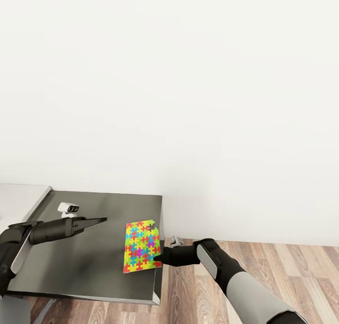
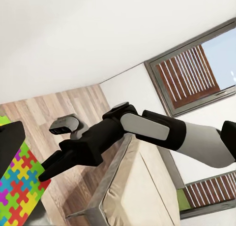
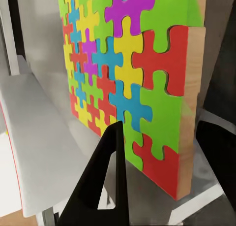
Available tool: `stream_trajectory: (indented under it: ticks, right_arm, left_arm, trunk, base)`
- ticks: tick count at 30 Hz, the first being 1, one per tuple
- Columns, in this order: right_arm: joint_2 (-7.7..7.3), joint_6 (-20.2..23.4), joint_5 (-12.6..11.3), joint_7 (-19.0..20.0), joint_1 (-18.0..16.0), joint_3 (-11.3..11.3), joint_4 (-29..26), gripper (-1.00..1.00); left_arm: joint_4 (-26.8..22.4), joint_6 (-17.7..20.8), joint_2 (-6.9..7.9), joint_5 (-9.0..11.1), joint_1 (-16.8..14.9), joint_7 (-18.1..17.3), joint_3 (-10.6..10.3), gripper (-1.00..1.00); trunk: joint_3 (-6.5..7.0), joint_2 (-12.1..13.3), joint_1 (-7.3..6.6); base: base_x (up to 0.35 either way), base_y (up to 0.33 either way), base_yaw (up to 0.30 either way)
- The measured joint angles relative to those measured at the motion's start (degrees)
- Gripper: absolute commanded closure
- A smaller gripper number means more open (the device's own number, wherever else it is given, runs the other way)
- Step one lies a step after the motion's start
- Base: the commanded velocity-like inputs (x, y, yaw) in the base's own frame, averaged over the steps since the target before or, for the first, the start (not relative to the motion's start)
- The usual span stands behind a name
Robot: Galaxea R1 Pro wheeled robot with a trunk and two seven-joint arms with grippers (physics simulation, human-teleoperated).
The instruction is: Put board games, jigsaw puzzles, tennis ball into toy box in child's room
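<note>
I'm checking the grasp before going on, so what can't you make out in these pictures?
- Right pincer, head view: its tips meet the puzzle edge; whether they clamp it is unclear.
- Right wrist view: one finger shows before the puzzle; the other is hidden.
- Table's left end: cut off by the head view's edge.

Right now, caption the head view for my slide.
Right end effector grips the jigsaw puzzle at the dark table's edge; left end effector hovers nearby.

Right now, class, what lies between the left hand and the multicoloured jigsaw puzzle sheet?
Only bare dark grey table top separates left hand from puzzle sheet, per head view.
</note>
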Motion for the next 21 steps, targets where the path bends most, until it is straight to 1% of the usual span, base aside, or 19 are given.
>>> stream_trajectory:
  ticks: [12, 16, 21]
  right_arm:
    - [0.0, 0.0, 0.0, 0.0, 0.0, 0.0, 0.0, 1.0]
    - [0.0, 0.0, 0.0, 0.0, 0.0, 0.0, 0.0, 1.0]
    - [-0.08, -0.2, 0.1, 0.0, 0.0, 0.0, -0.1, 1.0]
  left_arm:
    - [0.0, 0.0, 0.0, 0.0, 0.0, 0.0, 0.1, -1.0]
    - [0.0, 0.1, 0.2, 0.0, 0.1, 0.0, 0.1, -1.0]
    - [-0.1, 1.6, 0.31, 0.0, 0.1, 0.0, 0.2, -1.0]
  trunk:
    - [0.0, 0.0, 0.0]
    - [0.0, 0.0, 0.0]
    - [0.89, 2.0, -1.09]
  base:
    - [0.0, -0.01, 0.0]
    - [0.0, 0.0, 0.0]
    - [0.0, 0.0, 0.0]
